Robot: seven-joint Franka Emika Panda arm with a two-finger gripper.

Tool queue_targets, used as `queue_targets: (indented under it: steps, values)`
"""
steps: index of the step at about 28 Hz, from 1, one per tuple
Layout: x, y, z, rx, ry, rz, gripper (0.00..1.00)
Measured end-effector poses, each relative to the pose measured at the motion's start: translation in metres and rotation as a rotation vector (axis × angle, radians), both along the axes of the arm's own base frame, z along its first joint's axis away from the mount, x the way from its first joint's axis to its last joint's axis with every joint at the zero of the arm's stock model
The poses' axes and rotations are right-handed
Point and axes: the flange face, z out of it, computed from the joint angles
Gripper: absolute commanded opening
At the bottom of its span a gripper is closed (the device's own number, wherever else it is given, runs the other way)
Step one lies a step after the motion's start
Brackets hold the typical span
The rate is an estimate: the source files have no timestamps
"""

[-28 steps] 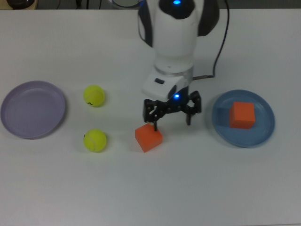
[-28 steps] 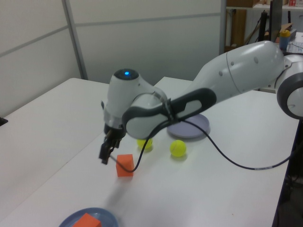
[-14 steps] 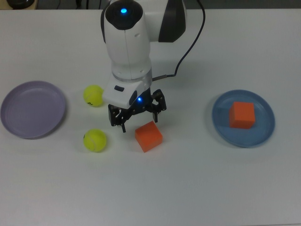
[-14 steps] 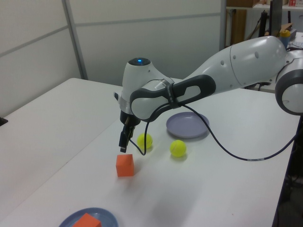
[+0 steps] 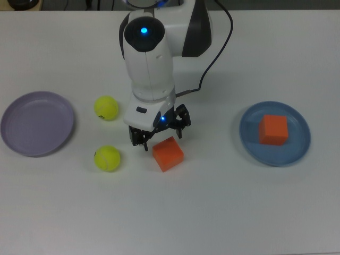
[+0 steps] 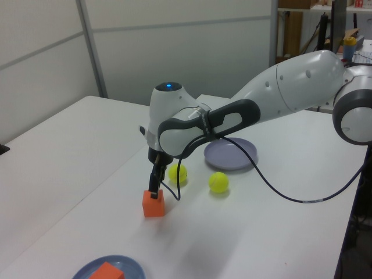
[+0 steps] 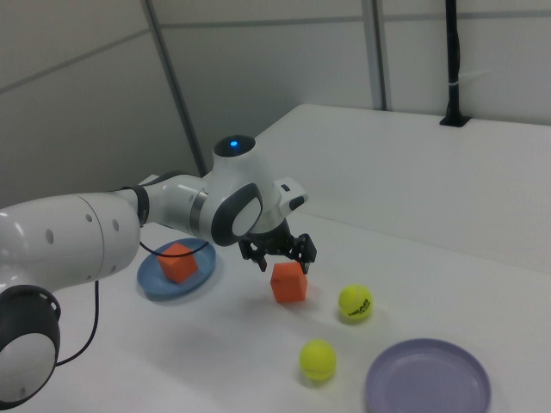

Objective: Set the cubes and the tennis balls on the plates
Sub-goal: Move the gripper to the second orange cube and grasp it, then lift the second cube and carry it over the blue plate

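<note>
table: white, matte, flat; everything sits on it.
arm: one Panda, reaches in from 12 o'clock in the top view; body hides part of the table behind it.
plates: count 2, shallow rigid plastic, rimmed. lavender plate at 9 o'clock in the top view, nothing on it. blue plate at 3 o'clock, holds one cube.
cubes: count 2, matte orange, look solid and stiff, probably light; flat faces should grip well, no slip worry. plated cube sits inside the blue plate, done. loose cube on bare table near centre, rotated off the table edges in the top view.
tennis balls: count 2, fuzzy, slightly squashy, will roll if nudged. upper ball and lower ball, both on the table between the lavender plate and the loose cube, well apart from each other.
gripper: fingers spread apart, holding nothing; hangs just above the loose cube's 11 o'clock side in the top view. left view shows a fingertip right at the cube's top edge; contact or not, can't tell.
grasp pick: take the loose cube on two opposite flat faces, mid-height; wrist already roughly matches the cube's rotation; a corner pinch would twist it.
balls later: pinch across the middle, straight down, gentle approach.
</note>
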Motion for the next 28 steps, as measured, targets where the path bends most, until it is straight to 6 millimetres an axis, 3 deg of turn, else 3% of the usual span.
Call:
queue_targets:
  steps: [10, 13, 15, 28]
  values:
    - [0.0, 0.001, -0.038, -0.017, 0.051, 0.017, 1.0]
    - [0.0, 0.001, -0.045, -0.019, 0.061, 0.018, 0.89]
    - [0.0, 0.002, -0.048, -0.02, 0.064, 0.019, 0.86]
    - [-0.002, 0.03, -0.042, 0.0, -0.001, 0.051, 0.87]
